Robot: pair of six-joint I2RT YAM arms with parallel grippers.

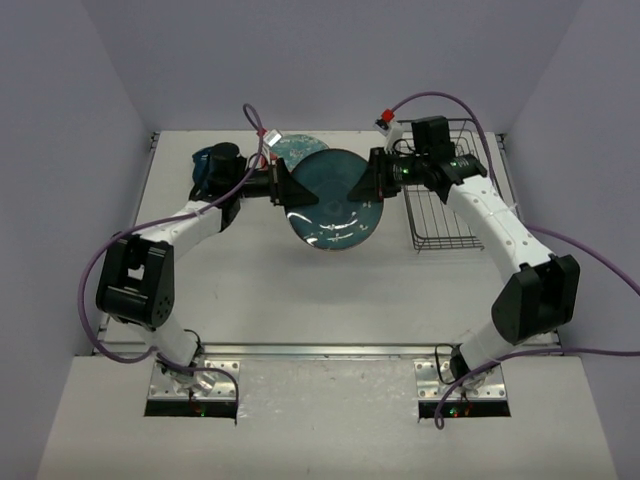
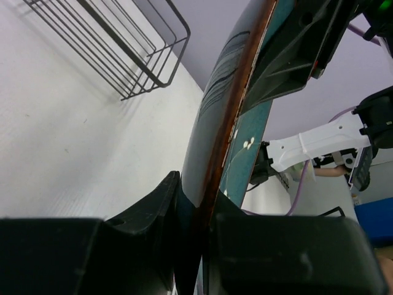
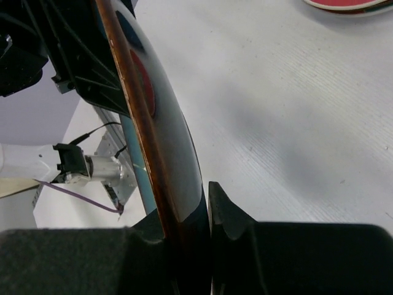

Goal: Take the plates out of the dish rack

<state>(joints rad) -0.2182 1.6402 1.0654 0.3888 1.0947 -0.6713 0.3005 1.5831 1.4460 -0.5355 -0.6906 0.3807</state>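
A teal-green plate (image 1: 335, 205) with a brown rim is held on edge above the table's middle, between both grippers. My left gripper (image 1: 303, 194) is shut on its left rim and my right gripper (image 1: 360, 186) is shut on its right rim. In the left wrist view the plate's rim (image 2: 224, 104) runs up from my left gripper (image 2: 198, 195). In the right wrist view the plate's rim (image 3: 156, 123) rises from my right gripper (image 3: 198, 200). The wire dish rack (image 1: 447, 215) stands at the right and shows no plates. It also shows in the left wrist view (image 2: 132, 49).
A plate with a light-blue patterned face (image 1: 290, 148) lies flat on the table behind the held plate. A red plate stacked with it shows in the right wrist view (image 3: 347, 5). Something dark blue (image 1: 207, 160) lies partly hidden under the left arm.
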